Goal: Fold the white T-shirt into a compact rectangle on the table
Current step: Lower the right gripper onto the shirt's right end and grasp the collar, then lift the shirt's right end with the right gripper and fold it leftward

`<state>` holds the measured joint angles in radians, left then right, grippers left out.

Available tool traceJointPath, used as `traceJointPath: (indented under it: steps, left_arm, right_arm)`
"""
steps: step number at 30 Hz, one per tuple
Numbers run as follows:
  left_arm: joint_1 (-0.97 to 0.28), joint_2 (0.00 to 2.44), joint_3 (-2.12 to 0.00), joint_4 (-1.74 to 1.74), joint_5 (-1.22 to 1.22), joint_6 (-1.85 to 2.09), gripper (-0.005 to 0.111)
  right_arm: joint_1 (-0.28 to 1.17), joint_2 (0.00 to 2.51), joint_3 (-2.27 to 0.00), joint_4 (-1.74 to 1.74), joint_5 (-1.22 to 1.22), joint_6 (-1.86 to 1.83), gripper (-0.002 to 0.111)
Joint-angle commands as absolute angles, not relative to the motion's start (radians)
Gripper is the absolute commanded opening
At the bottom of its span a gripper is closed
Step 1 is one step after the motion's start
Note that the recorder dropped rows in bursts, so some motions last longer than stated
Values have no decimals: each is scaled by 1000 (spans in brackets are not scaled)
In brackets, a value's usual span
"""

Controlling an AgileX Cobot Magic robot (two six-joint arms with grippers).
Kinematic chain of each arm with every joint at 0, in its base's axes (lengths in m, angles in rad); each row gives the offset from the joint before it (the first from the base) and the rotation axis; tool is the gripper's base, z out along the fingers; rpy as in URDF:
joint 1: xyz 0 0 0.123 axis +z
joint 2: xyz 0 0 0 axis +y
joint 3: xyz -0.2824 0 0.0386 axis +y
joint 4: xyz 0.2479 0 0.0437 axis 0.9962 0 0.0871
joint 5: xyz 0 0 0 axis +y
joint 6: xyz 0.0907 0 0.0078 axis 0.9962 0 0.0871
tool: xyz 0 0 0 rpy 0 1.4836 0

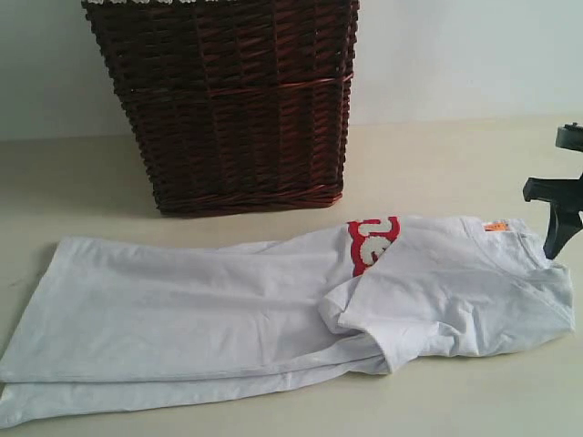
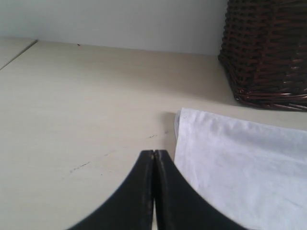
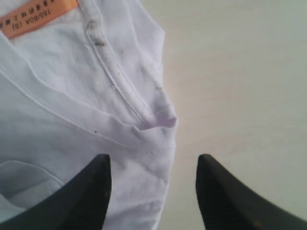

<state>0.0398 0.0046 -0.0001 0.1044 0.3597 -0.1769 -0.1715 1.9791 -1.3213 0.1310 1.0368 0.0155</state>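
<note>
my right pincer [image 3: 153,160] is about half open and holds nothing. my left pincer [image 2: 154,155] is pressed together and holds nothing too. the white t-shirt [image 1: 228,309] lies flat on the table [image 1: 437,164], in front of the brown basket [image 1: 228,100]. it is long from side to side. the neck end, with the orange tag [image 3: 36,19], is right under my right pincer, half over cloth and half over bare table. the bottom end is just beside my left pincer. i think each pincer should grab its own near end, then bring one end over to the other.
</note>
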Motion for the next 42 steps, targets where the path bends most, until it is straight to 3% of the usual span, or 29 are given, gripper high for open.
traceJointPath:
  steps: [1, 9, 13, 19, 27, 28, 31, 34, 42]
  left_arm:
    - [41, 0, 0, 92, 356, -184, 0]
    - [41, 0, 0, 92, 356, -184, 0]
    - [41, 0, 0, 92, 356, -184, 0]
    - [41, 0, 0, 92, 356, -184, 0]
    - [41, 0, 0, 92, 356, -184, 0]
    - [41, 0, 0, 92, 356, -184, 0]
    - [41, 0, 0, 92, 356, -184, 0]
    - [41, 0, 0, 92, 356, -184, 0]
    - [41, 0, 0, 92, 356, -184, 0]
  right_arm:
    - [-181, 1989, -1337, 222, 1032, -154, 53]
    - [-278, 2096, -1344, 328, 991, -265, 53]
    - [-323, 2126, -1344, 404, 999, -312, 61]
    - [-322, 2181, -1344, 661, 1052, -529, 64]
    - [-291, 2263, -1342, 633, 1036, -536, 63]
    - [-286, 2266, -1342, 633, 1024, -516, 62]
    - [-284, 2267, -1342, 585, 1005, -482, 42]
    - [-284, 2267, -1342, 527, 1029, -480, 3]
    - [-292, 2151, -1363, 164, 1091, -251, 0]
